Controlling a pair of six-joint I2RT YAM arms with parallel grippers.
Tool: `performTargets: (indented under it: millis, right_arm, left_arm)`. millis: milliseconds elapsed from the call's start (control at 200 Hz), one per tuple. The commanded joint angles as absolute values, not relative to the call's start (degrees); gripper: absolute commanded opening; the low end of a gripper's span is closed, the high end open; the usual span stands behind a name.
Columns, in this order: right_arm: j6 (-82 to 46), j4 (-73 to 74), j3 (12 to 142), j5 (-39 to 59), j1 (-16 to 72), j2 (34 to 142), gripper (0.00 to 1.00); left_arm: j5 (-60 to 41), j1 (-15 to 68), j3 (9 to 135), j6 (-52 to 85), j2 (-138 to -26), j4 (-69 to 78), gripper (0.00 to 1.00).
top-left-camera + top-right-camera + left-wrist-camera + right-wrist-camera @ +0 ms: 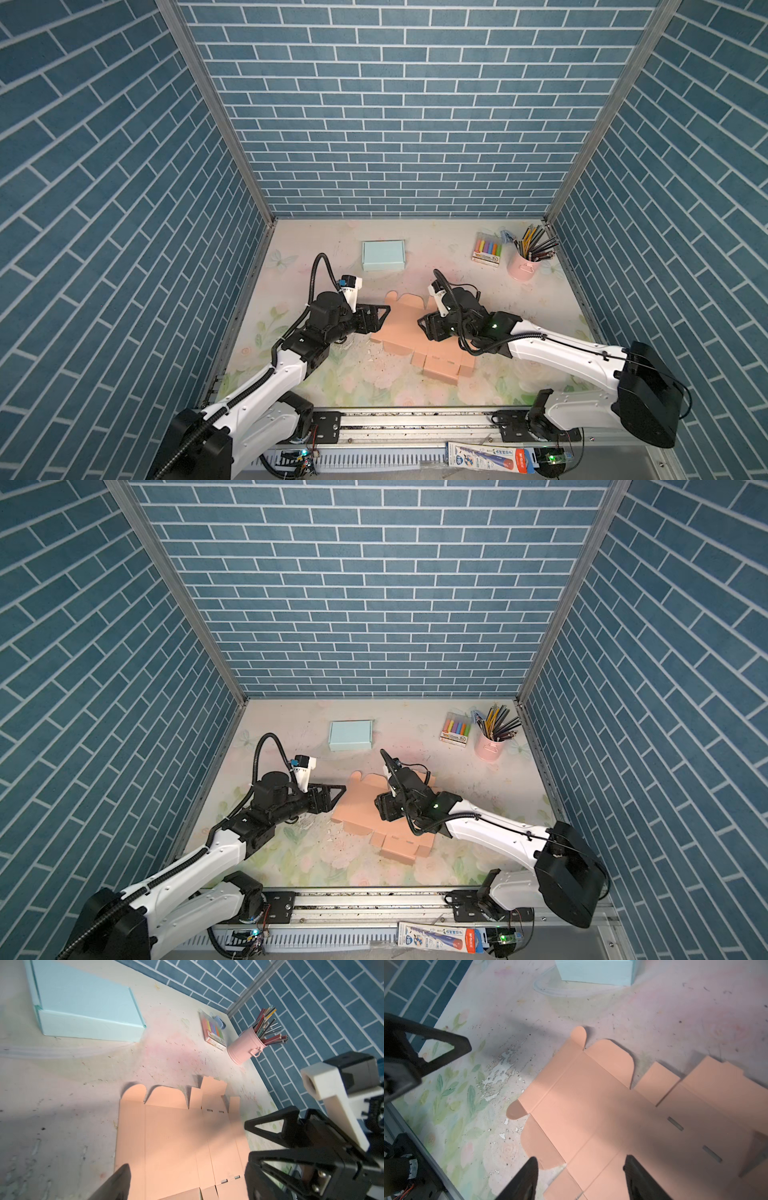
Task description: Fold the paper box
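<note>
Left arm: was stretched in low from the left; the left tool was held at the blank's left edge, jaws spread wide, nothing pinched.
Paper box: the peach blank was laid flat and unfolded on the bench, between both tools.
Right arm: was bent in from the right; the right tool was held over the blank, jaws spread, nothing gripped.

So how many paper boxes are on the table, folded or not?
2. A light-blue box, already folded, sits at the back. A peach box lies flat and unfolded in the middle. I see nowhere a third could hide.
</note>
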State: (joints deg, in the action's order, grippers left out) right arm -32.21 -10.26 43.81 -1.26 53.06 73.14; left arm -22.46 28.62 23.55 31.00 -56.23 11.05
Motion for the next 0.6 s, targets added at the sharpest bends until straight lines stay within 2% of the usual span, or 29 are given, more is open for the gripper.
performTargets:
  millis: [0, 340, 465, 595]
  right_arm:
    - [-38.9, -16.9, 41.7, -0.6, 50.2, 69.6, 0.68]
    - [-42.7, -19.0, 30.4, 2.1, 36.7, 56.2, 0.67]
    - [-43.7, -15.6, 26.5, 7.5, 31.8, 55.7, 0.66]
    - [-43.8, -13.5, 24.3, 8.8, 29.9, 56.6, 0.64]
  left_arm:
    - [-22.1, 31.6, 21.9, 30.1, -57.5, 16.4, 0.87]
    - [-23.1, 37.1, 21.7, 28.0, -63.5, 23.1, 0.87]
    - [-24.2, 37.9, 21.1, 28.1, -64.8, 25.7, 0.88]
    - [-24.3, 38.2, 20.3, 27.9, -64.7, 26.6, 0.87]
